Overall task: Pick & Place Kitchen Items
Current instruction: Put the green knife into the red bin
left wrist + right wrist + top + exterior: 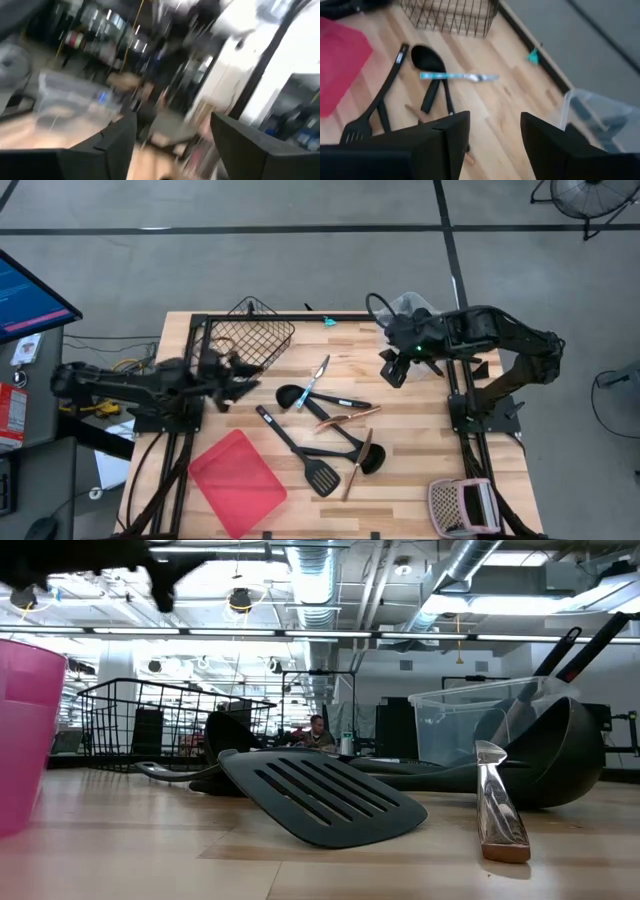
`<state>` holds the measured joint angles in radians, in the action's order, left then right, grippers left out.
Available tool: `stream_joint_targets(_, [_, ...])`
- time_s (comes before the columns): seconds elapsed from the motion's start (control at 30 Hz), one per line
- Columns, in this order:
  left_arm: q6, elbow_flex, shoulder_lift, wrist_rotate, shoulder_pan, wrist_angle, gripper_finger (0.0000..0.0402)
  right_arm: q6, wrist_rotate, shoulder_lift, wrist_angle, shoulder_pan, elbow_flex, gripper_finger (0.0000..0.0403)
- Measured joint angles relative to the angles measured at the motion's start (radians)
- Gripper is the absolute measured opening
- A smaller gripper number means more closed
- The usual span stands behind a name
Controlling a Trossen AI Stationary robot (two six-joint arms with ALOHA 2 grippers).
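At desk centre: black utensils [322, 442] and slim cutlery lie scattered — most long axes diagonal.
Slotted turner [322, 477]: head toward the near edge.
Around: wire basket [250, 332] behind, red tray [237, 482] beside.
Left hand [238, 376]: fingers apart, empty — by the basket.
Right hand [393, 369]: parted, empty, above bare desk [420, 440].
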<state>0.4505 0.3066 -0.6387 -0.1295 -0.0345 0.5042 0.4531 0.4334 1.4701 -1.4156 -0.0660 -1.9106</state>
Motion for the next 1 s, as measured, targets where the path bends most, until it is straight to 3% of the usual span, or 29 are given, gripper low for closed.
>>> stream_joint_targets(0.23, [-0.006, 0.262, -0.372, -0.066, 0.0, -0.237, 0.0262, 0.007, 0.119, -0.052, 0.028, -0.083, 0.0, 0.0158])
stream_joint_targets(0.47, [-0.086, 0.422, -0.637, -0.135, -0.001, -0.263, 0.0258, 0.074, 0.187, -0.103, 0.028, -0.157, 0.0, 0.0147])
stream_joint_targets(0.67, [-0.043, 0.433, -0.754, -0.347, -0.039, -0.306, 0.0257, 0.095, 0.2, -0.11, 0.027, -0.203, 0.0, 0.014])
stream_joint_targets(1.0, [-0.057, 0.433, -0.885, -0.531, -0.134, -0.323, 0.0257, 0.096, 0.204, -0.11, 0.027, -0.212, 0.0, 0.0137])
